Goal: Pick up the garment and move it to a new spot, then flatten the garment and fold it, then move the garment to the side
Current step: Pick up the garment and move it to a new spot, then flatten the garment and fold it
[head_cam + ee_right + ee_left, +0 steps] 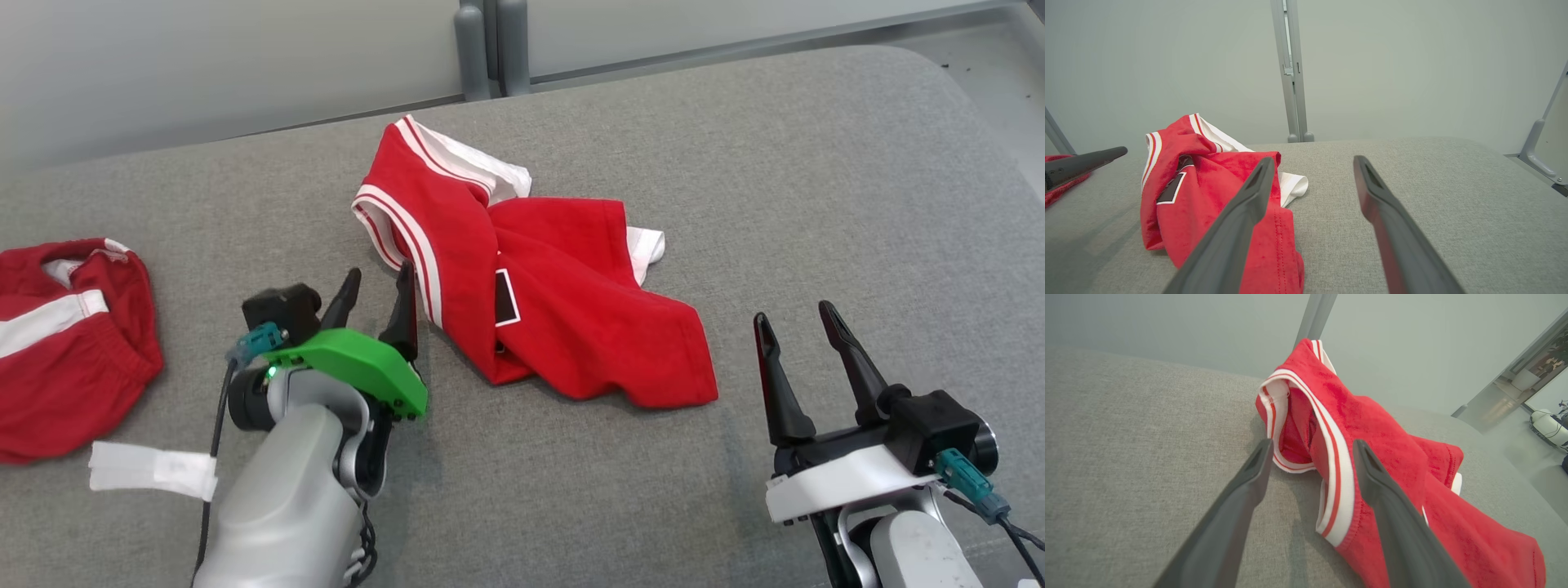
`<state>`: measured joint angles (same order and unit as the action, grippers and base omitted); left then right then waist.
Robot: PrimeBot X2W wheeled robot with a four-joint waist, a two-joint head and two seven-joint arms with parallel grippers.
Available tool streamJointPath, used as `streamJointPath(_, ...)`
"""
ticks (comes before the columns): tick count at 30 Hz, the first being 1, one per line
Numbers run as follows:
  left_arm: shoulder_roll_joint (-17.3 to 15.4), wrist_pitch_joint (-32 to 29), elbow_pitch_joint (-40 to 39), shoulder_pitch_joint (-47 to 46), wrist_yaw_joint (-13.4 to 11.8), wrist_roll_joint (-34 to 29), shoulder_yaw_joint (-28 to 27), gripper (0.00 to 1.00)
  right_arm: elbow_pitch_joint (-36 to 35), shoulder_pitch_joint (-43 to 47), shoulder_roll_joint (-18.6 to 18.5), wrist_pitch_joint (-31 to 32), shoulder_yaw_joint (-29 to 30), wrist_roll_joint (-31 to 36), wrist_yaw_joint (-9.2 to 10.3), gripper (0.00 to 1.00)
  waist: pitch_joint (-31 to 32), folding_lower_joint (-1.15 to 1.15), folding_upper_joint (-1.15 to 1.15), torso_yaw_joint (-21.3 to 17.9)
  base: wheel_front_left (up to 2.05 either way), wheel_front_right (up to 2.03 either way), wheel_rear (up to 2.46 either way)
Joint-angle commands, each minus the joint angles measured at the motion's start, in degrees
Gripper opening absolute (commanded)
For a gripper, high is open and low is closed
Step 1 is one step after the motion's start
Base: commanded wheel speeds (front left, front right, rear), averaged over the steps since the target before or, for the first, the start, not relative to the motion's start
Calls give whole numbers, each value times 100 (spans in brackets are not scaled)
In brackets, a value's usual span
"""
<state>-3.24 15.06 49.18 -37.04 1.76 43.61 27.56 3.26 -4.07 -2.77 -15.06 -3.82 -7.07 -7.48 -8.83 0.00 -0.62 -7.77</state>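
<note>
A crumpled red garment (555, 310) with white and red striped trim lies in a heap on the grey padded table (775, 204). My left gripper (380, 282) is open at the garment's left edge, its fingertips beside the striped hem. In the left wrist view that gripper (1312, 447) straddles the striped hem (1337, 490) without holding the garment (1392, 453). My right gripper (790, 314) stands open, apart from the cloth, to the right of it. In the right wrist view, the garment (1208, 192) lies to the left of my open fingers (1257, 192).
A second red garment (73, 343) with a white stripe lies at the table's left edge. A white paper strip (151, 469) rests near the front left. Grey posts (490, 49) rise behind the table's far edge. The other arm's dark finger (1081, 165) shows at the right wrist view's left.
</note>
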Motion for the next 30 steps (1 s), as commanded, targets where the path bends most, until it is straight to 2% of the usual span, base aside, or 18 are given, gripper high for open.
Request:
streamJointPath(1,2,17,-162,322,70,-77,-36,100,-34,81,-21,-18,30,21,-3,100,157,0,62,144,0,0,0)
streamJointPath(6,21,17,-340,701,125,-80,-28,100,-44,123,-22,-18,35,52,-3,100,208,0,62,161,0,0,0)
streamJointPath(11,29,17,-317,888,75,81,140,100,-25,29,-21,-18,-20,50,-3,100,136,0,62,-37,0,0,0)
streamJointPath(21,23,17,-26,621,38,190,336,100,-70,-70,-19,-18,36,90,-3,100,-172,0,62,-502,0,0,0)
streamJointPath(29,24,17,50,452,68,138,321,100,-45,-111,-20,-18,14,90,-3,100,-239,0,62,-632,0,0,0)
streamJointPath(30,25,17,10,440,87,136,336,49,-48,-111,-20,-18,23,88,-3,100,-240,0,62,-631,0,0,0)
